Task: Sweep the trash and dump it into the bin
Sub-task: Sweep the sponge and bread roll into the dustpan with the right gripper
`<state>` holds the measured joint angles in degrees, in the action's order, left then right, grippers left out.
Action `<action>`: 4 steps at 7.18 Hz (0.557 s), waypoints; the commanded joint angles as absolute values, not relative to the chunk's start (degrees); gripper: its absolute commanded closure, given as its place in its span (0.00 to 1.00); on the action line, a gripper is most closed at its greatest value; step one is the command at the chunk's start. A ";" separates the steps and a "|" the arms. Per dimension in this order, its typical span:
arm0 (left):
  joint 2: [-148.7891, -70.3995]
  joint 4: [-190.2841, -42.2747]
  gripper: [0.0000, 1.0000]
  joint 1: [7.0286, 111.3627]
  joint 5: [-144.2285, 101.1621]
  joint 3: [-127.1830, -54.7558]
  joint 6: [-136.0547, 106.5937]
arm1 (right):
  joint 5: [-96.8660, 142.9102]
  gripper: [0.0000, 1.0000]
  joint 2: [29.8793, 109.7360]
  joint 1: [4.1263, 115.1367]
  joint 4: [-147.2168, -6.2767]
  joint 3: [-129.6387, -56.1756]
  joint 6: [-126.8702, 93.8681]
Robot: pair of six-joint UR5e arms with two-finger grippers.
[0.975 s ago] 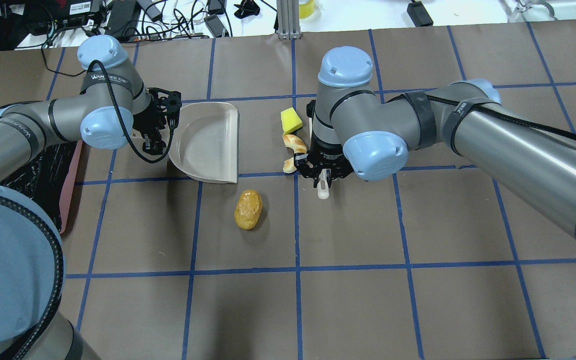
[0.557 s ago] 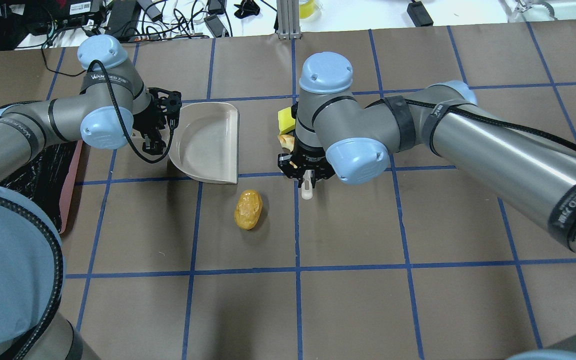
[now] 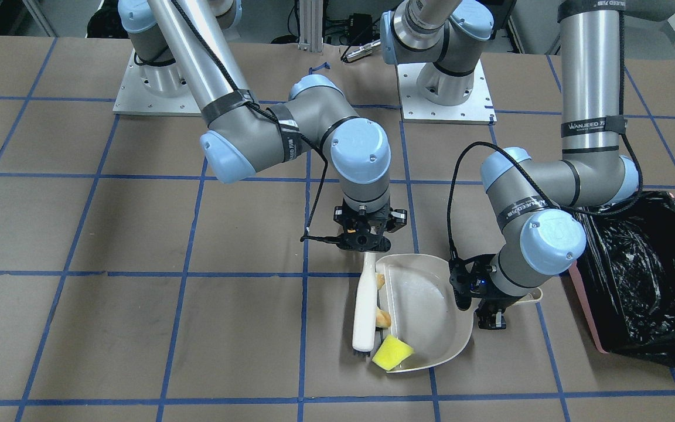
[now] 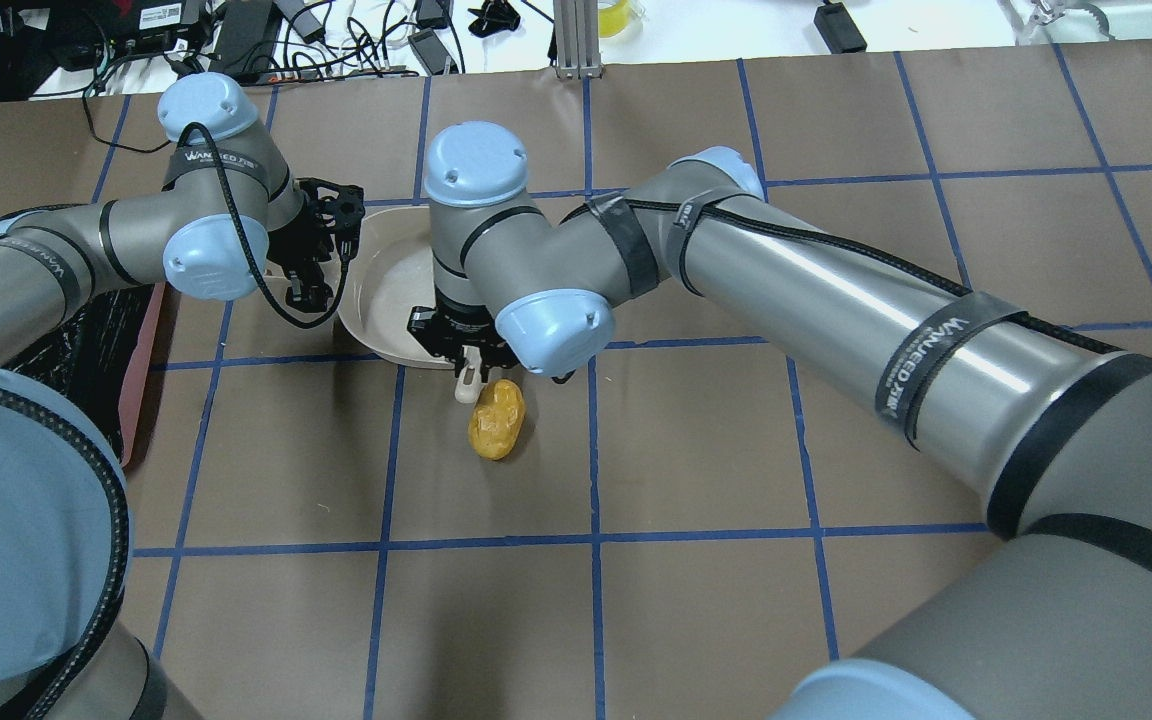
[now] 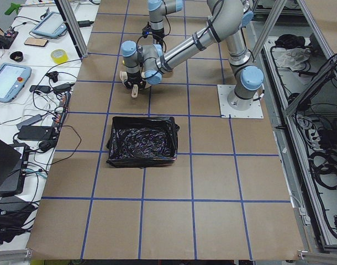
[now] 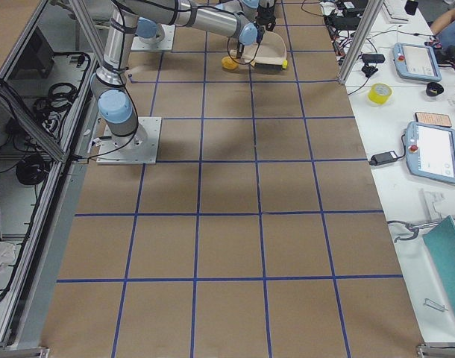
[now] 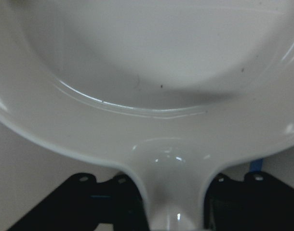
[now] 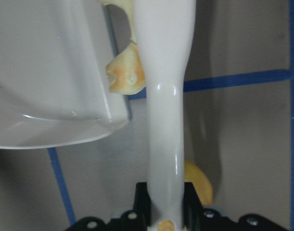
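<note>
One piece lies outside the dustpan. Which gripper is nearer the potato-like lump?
Right. The right gripper, holding the brush, sits just beside the potato-like lump; the left gripper is across the dustpan, gripping its handle.

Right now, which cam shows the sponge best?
Front-facing: the sponge sits unobstructed at the dustpan mouth, beside the brush head. Overhead: the right arm hides it. Exterior right: only a tiny yellow speck. Exterior left and both wrist views: not visible.

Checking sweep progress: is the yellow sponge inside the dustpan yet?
Partly in: the sponge straddles the open lip of the dustpan.
</note>
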<state>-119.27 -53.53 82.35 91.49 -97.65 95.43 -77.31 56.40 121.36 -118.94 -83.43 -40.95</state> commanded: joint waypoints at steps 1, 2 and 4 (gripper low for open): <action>-119.27 -53.53 1.00 82.35 91.49 -97.65 95.27 | -74.28 1.00 53.71 125.05 -119.00 -77.45 -47.44; -119.27 -53.53 1.00 82.35 91.49 -97.65 95.27 | -74.27 1.00 53.61 126.46 -118.83 -76.47 -49.03; -118.92 -53.53 1.00 82.35 91.41 -97.73 95.36 | -75.49 1.00 55.36 125.60 -114.54 -76.38 -46.69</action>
